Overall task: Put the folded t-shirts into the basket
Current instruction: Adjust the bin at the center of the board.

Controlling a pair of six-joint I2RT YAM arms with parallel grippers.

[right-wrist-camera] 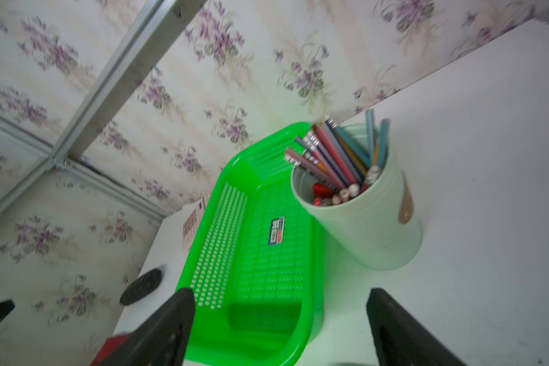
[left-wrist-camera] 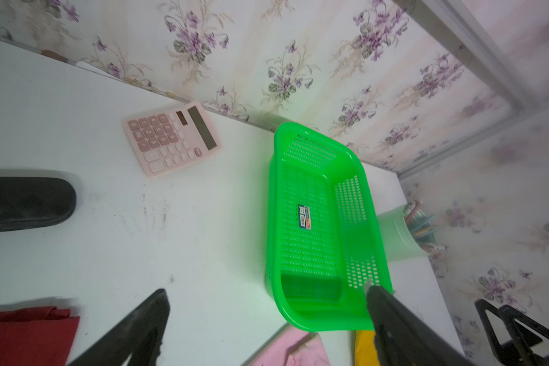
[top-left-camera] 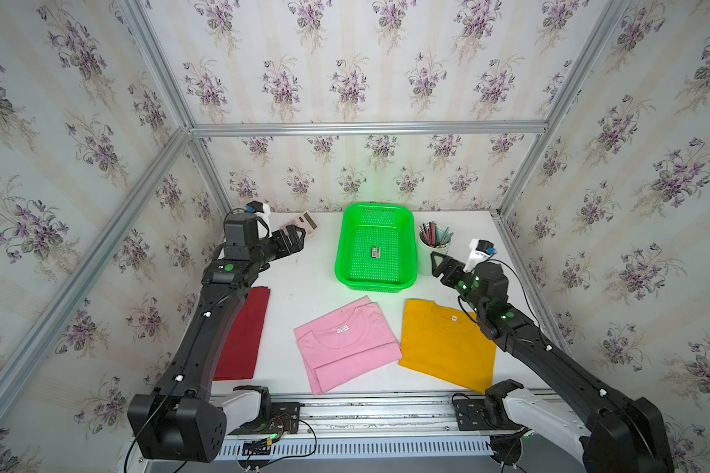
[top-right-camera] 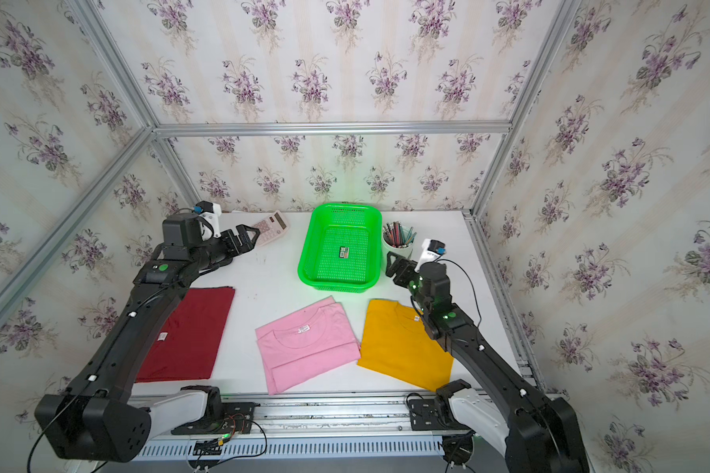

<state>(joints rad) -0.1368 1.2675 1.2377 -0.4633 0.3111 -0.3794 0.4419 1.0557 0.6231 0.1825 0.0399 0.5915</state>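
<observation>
Leftmost, left gripper point(top-left-camera: 296, 237) hangs released, jaws wide, near calculator point(top-left-camera: 306, 223). Dark red t-shirt point(top-left-camera: 244, 331), pink t-shirt point(top-left-camera: 345, 348) and mustard t-shirt point(top-left-camera: 443, 348) lie flat on the table, in front of the basket point(top-left-camera: 344, 245). Right gripper point(top-left-camera: 439, 264), jaws apart, grasping nothing, hovers beside pencil cup point(top-left-camera: 424, 256).

sticker point(left-wrist-camera: 305, 216) in basket point(left-wrist-camera: 317, 320): print too small to read
calculator point(left-wrist-camera: 171, 139) keys: digits blurred (none sure)
pink t-shirt point(top-left-camera: 345, 356) neck label point(top-left-camera: 342, 329): unreadable
dark red t-shirt point(top-right-camera: 189, 327) tag point(top-right-camera: 162, 336): unreadable

Red t-shirt point(top-right-camera: 189, 331), pink t-shirt point(top-right-camera: 304, 348), yellow t-shirt point(top-right-camera: 402, 348) (all folded) lie outside the basket point(top-right-camera: 337, 287).
</observation>
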